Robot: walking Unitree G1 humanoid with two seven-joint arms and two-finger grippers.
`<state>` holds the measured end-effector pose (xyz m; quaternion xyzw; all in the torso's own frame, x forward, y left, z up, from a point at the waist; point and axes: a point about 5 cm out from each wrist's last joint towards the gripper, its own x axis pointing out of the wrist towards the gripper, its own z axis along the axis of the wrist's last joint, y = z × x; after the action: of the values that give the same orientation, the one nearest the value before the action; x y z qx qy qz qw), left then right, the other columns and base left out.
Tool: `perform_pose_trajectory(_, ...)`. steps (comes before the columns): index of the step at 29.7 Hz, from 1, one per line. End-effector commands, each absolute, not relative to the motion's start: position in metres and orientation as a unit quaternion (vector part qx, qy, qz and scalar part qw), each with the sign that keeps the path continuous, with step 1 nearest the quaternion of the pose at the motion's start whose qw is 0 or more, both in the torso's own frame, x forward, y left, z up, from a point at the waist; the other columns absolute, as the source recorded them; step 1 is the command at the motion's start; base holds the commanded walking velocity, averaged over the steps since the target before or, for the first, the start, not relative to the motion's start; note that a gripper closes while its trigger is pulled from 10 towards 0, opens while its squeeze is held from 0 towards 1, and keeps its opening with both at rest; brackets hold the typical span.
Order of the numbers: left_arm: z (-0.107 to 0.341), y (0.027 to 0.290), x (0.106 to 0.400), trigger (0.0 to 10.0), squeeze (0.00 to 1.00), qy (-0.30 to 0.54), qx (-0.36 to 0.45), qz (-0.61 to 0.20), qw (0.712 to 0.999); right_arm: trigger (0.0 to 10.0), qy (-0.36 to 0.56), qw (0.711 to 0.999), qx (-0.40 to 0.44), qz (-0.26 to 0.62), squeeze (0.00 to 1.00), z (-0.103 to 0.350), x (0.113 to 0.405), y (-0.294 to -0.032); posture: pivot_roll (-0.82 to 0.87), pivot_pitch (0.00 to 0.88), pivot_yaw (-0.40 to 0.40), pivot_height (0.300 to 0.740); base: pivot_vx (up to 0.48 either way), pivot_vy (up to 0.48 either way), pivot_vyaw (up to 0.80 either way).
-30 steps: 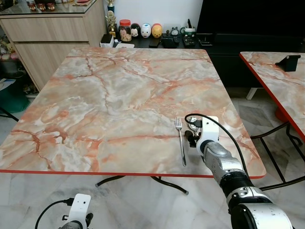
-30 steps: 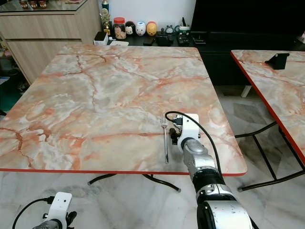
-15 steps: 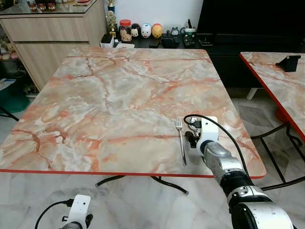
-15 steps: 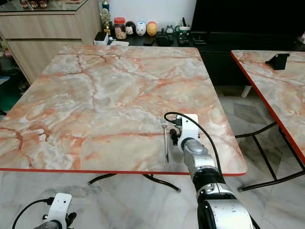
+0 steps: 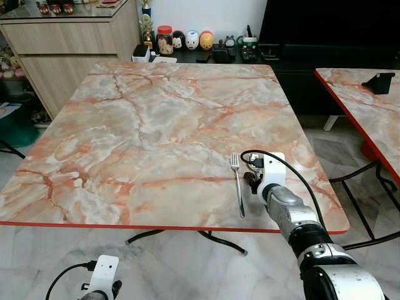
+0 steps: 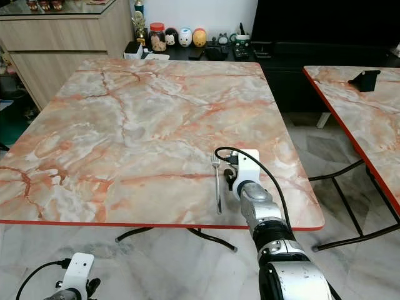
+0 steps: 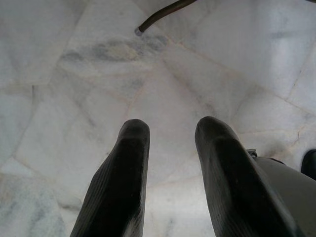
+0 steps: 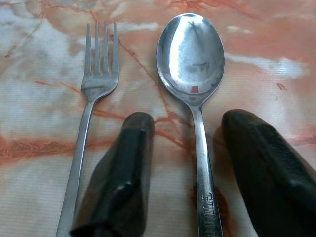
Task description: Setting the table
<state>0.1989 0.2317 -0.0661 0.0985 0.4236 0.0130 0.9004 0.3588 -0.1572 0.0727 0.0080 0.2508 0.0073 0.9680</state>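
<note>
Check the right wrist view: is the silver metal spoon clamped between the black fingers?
No. The silver metal spoon lies flat on the marble table, with the fingers spread clear of its handle.

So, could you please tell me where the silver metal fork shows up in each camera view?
Left eye view: silver metal fork on the marble table, near its front edge, just left of the right end effector.
Right eye view: same place.
Right wrist view: beside the silver spoon.
Left wrist view: not in it.
Shared landmark: the right end effector.
</note>
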Motion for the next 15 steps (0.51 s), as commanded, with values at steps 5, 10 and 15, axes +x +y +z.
perform_pose_trajectory(5, -0.0689, 0.2306, 0.1943, 10.0, 0.00, 0.431, 0.105, 0.004, 0.896, 0.0, 0.251, 0.968, 0.007, 0.003, 0.00, 0.0711, 0.3579, -0.1604, 0.02, 0.015, -0.037, 0.740, 0.000, 0.000, 0.00)
perform_pose_trajectory(10, -0.0690, 0.2308, 0.1940, 10.0, 0.00, 0.431, 0.106, 0.003, 0.896, 0.0, 0.253, 0.968, 0.008, 0.002, 0.00, 0.0705, 0.3574, -0.1606, 0.02, 0.015, -0.037, 0.740, 0.000, 0.000, 0.00)
perform_pose_trajectory(15, -0.0692, 0.2307, 0.1937, 10.0, 0.00, 0.432, 0.110, -0.001, 0.895, 0.0, 0.253, 0.967, 0.009, 0.002, 0.00, 0.0698, 0.3569, -0.1607, 0.02, 0.015, -0.037, 0.740, 0.000, 0.000, 0.00)
